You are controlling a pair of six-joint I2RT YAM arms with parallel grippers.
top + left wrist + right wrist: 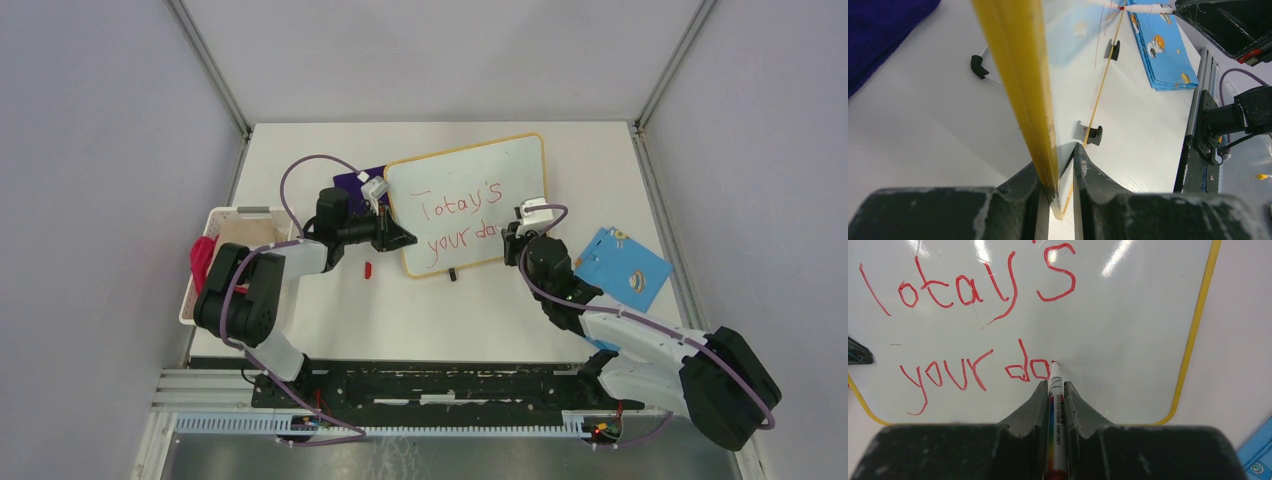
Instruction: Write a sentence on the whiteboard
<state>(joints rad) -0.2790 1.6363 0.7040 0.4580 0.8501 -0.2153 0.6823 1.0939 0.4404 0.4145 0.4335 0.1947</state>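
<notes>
Marker point(1056, 410) in outstretched right claw point(1055, 386) touches whiteboard point(1128, 340).

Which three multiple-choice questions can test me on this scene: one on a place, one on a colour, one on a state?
1. Where does the blue cloth lie? A) right of the board B) left of it C) on it
2. What colour is the writing? A) black B) red C) green
3. What does the right tool hold? A) nothing B) the cloth C) a marker
Answers: 1 A, the top view shows it past the board's right edge; 2 B, the letters are red; 3 C, its fingers clamp the marker, tip on the board.
</notes>
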